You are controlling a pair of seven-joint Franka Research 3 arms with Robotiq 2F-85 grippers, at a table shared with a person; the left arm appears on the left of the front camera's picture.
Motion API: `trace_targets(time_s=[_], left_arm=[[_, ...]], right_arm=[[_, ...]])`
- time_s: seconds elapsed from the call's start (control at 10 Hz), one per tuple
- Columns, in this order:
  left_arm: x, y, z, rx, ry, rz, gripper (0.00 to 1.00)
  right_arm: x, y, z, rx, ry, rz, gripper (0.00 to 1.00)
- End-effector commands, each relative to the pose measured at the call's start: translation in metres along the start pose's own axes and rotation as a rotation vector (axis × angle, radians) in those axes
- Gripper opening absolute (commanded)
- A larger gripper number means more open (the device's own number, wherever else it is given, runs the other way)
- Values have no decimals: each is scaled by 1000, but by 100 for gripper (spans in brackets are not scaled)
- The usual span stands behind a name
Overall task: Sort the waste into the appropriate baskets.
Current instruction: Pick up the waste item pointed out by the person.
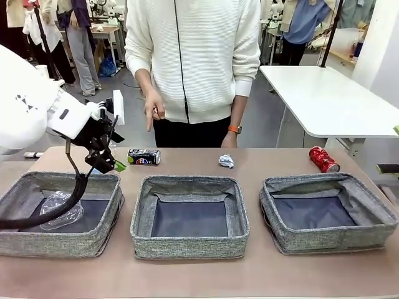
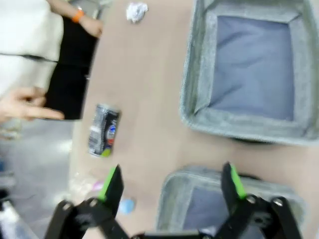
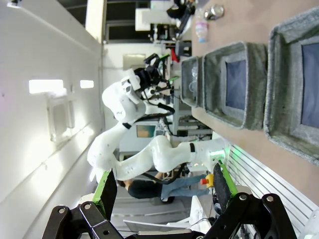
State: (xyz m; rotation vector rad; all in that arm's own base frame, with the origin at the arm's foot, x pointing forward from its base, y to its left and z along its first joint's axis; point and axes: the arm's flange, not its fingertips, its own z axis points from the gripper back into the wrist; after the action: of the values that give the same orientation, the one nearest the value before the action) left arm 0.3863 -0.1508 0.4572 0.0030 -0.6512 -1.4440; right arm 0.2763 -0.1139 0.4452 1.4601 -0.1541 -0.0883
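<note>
Tan table (image 1: 262, 274) with a person (image 1: 193, 62) across. Left gripper (image 2: 172, 184), wide open and empty, hangs at the far rim of the left basket (image 2: 209, 175); black can (image 2: 103, 130) lies on its side at eleven o'clock, long axis toward twelve, label unreadable. Right gripper (image 3: 164, 186), wide too, sits much farther

Wide-spread left pincer (image 2: 172, 172) over one basket (image 2: 199, 175) rim, dark can (image 2: 103, 130) nearby

place: robot lab or workshop | cues: white robot arm (image 1: 25, 99), worktable (image 1: 330, 99), grey floor (image 1: 128, 93), bench behind (image 1: 106, 30)
</note>
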Motion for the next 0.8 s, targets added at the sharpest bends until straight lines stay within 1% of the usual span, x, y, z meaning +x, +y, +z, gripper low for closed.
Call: trace_targets(time_s=[0.0, 0.1, 0.2, 0.3, 0.4, 0.5, 0.6, 0.7], left_arm=[[24, 71, -11, -132, 226, -46, 100], [30, 106, -29, -178, 289, -48, 100], [34, 127, -49, -174, 307, -59, 100], [36, 141, -72, -189, 279, -93, 100], [35, 150, -94, -217, 257, -121, 100], [34, 155, -117, -240, 259, -136, 100], [31, 160, -136, -249, 285, -128, 100], [26, 162, -153, -265, 285, -125, 100]], right_arm=[[1, 7, 0, 25, -9, -16, 100], [1, 7, 0, 25, -9, -16, 100], [1, 7, 0, 25, -9, -16, 100], [1, 7, 0, 25, -9, -16, 100], [1, 7, 0, 25, -9, -16, 100], [1, 7, 0, 25, -9, -16, 100], [1, 7, 0, 25, -9, -16, 100], [1, 7, 0, 25, -9, -16, 100]])
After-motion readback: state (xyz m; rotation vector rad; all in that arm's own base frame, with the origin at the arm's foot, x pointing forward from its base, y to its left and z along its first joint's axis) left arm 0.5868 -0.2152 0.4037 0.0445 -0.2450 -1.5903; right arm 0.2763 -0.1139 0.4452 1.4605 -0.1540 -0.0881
